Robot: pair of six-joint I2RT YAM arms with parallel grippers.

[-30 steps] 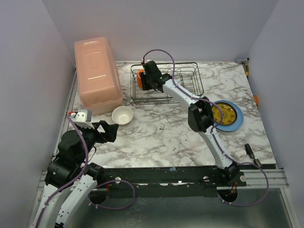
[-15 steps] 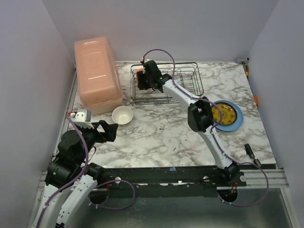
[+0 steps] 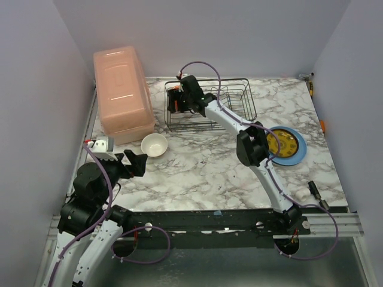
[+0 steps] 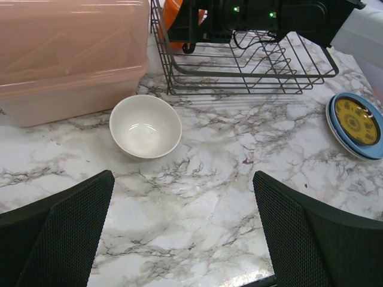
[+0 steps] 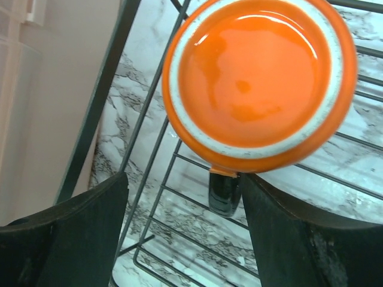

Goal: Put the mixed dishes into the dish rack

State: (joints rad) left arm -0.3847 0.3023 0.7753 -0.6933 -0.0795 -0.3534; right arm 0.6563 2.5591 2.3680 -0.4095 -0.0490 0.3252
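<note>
The orange mug point(image 5: 257, 78) stands upside down in the left end of the black wire dish rack point(image 3: 230, 104), its dark handle point(image 5: 224, 192) pointing toward the camera. My right gripper point(image 5: 185, 233) hovers just above it, open, fingers spread to either side of the handle and gripping nothing. The mug point(image 3: 175, 98) also shows from above. A small white bowl point(image 4: 145, 126) sits on the marble in front of the rack point(image 4: 239, 66). My left gripper point(image 4: 182, 239) is open and empty, near the bowl point(image 3: 154, 144). A yellow-brown plate point(image 3: 281, 143) lies on a light-blue plate point(image 3: 297, 150) at right.
A big pink lidded box point(image 3: 121, 92) stands left of the rack, close to its left wall. A small dark tool point(image 3: 315, 192) lies near the front right edge. Grey walls close in the table on three sides.
My right gripper's jaws have spread apart and let go of the orange mug, which stays in the rack. The left arm has hardly moved.
</note>
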